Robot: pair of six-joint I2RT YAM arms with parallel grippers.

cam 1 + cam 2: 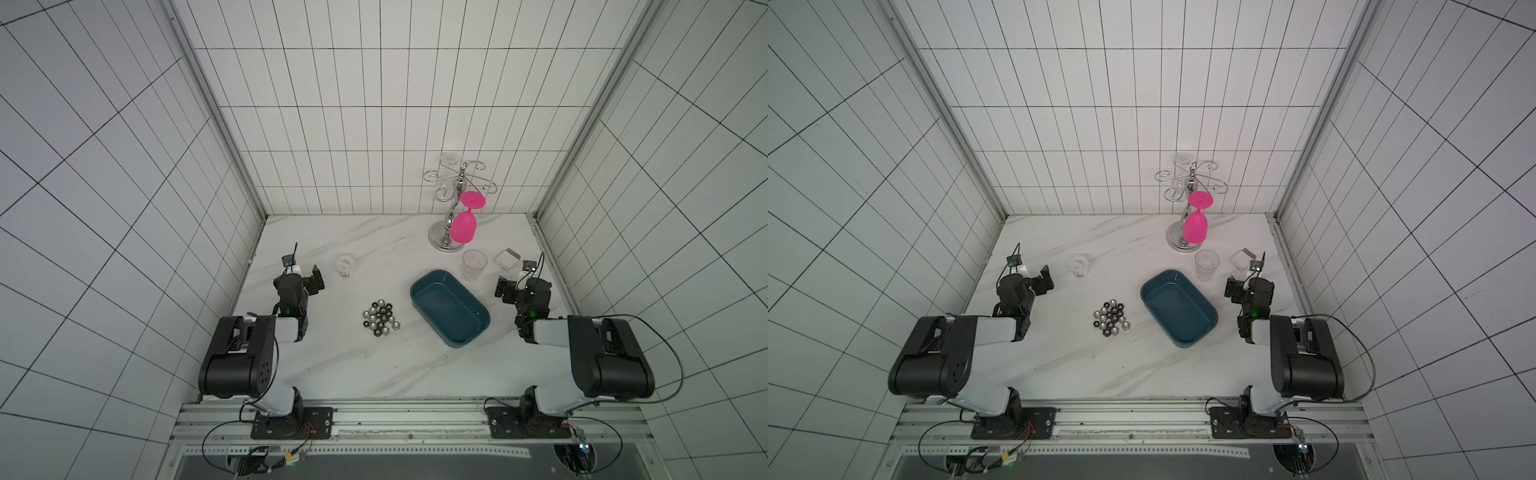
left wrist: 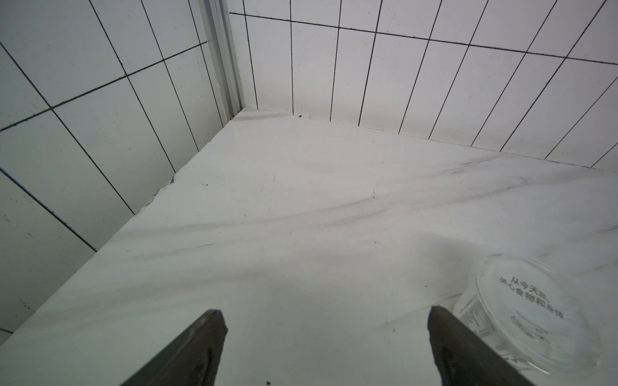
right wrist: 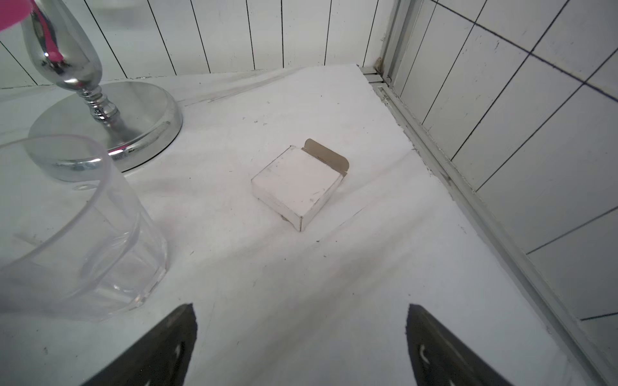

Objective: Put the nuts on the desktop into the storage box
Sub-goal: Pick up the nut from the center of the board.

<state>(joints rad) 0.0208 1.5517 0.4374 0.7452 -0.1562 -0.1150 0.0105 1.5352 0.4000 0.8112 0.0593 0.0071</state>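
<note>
Centrally nuts (image 1: 381,320), storage box (image 1: 450,309) beside — gap between

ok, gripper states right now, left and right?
left gripper: open, holding nothing.
right gripper: open, holding nothing.

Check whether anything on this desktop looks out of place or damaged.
Only small things: the small white carton has its end flap open, and the storage box sits diagonally to the edges of the desktop. The nuts lie in one tight cluster beside it; nothing looks spilled or broken.
</note>
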